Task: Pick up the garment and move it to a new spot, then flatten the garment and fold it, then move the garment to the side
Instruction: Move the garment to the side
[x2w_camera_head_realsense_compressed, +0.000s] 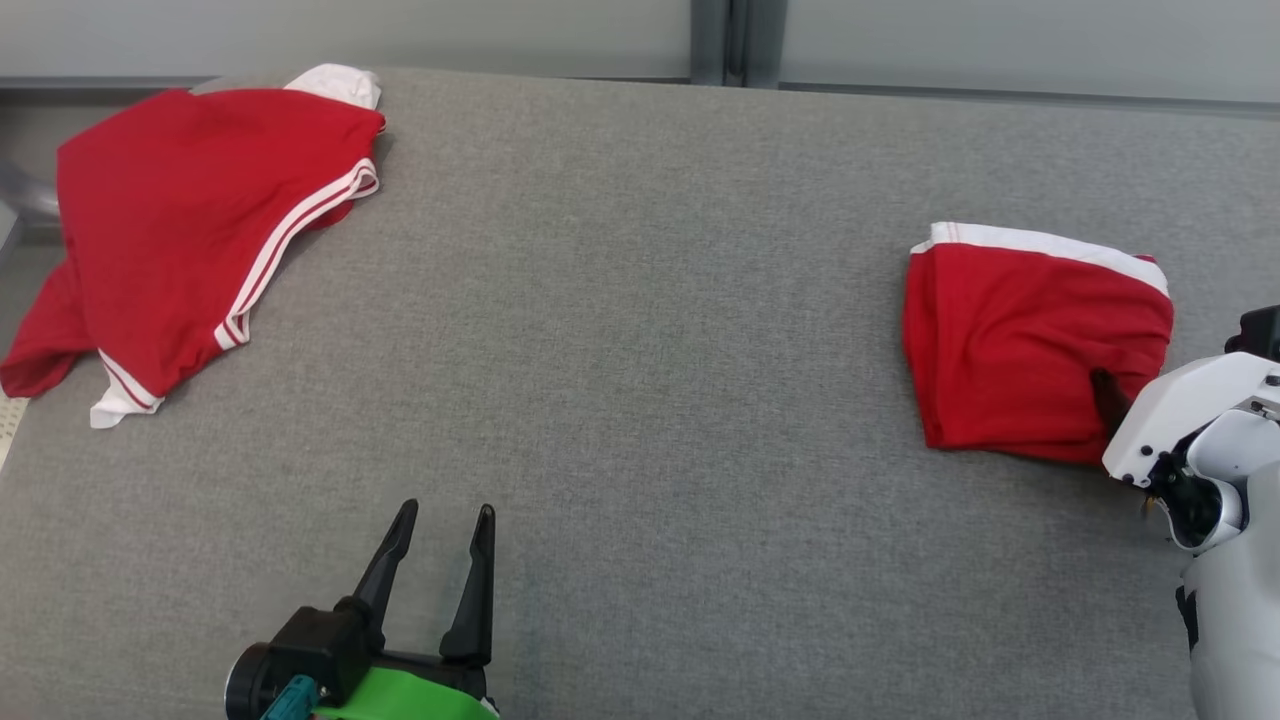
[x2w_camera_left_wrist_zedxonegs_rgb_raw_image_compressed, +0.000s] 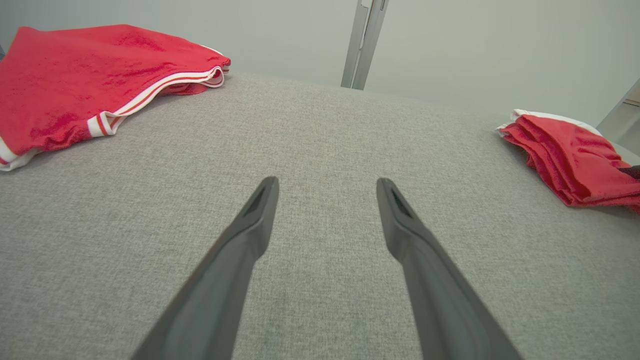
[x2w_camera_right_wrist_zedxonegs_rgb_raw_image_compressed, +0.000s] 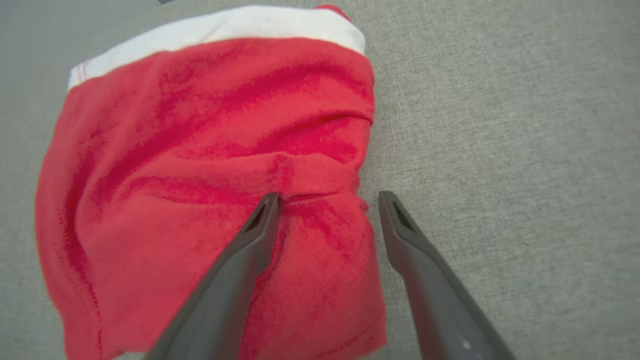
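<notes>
With right gripper (x2w_camera_right_wrist_zedxonegs_rgb_raw_image_compressed: 325, 200) spread astride an edge of the folded garment (x2w_camera_head_realsense_compressed: 1030, 340), apparently already at the right side of the grey table (x2w_camera_head_realsense_compressed: 640, 300), and left gripper (x2w_camera_head_realsense_compressed: 445, 515) spread low far to the left, lift straight off without snagging any layer.

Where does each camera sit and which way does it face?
Head: up top, facing down at the table; left end effector, right forearm show.
Left wrist: low, facing across the table to the wall; own open fingers show.
Right wrist: above the folded garment, facing down; open right end effector shows.
Shared: head and left wrist both show the loose garment.
</notes>
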